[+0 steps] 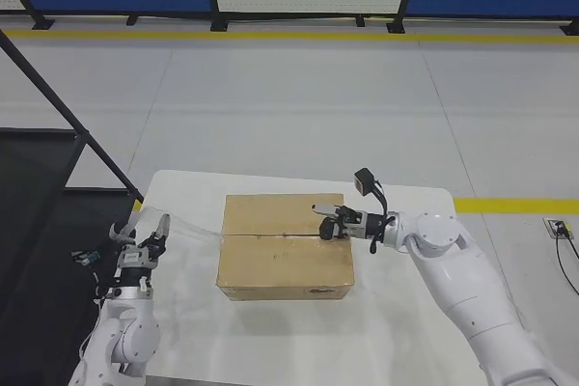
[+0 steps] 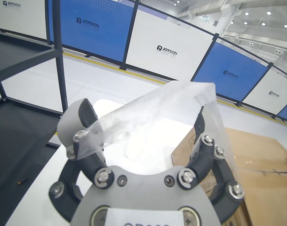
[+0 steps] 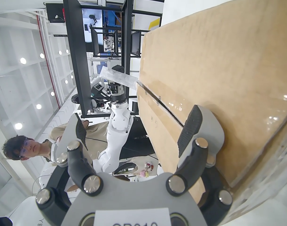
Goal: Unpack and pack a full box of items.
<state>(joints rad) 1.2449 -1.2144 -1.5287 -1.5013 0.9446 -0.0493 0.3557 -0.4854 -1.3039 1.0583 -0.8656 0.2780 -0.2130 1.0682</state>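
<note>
A shut cardboard box [image 1: 285, 256] stands mid-table, its top seam [image 3: 159, 105] running left to right. A clear tape strip [image 1: 188, 227] stretches off the seam's left end to my left gripper [image 1: 140, 243], which hangs left of the box. In the left wrist view that gripper [image 2: 143, 121] is open, and the tape [image 2: 152, 109] lies draped and stuck across both fingers. My right gripper [image 1: 326, 219] is over the box top at the seam's right end. It is open [image 3: 136, 130], with one finger [image 3: 192, 128] against the cardboard [image 3: 216, 59] and nothing between the pads.
The white table [image 1: 386, 309] has bare room to the right of and in front of the box. A black metal rack [image 1: 29, 241] stands close on the left, with a small dark object [image 2: 22, 181] on its shelf.
</note>
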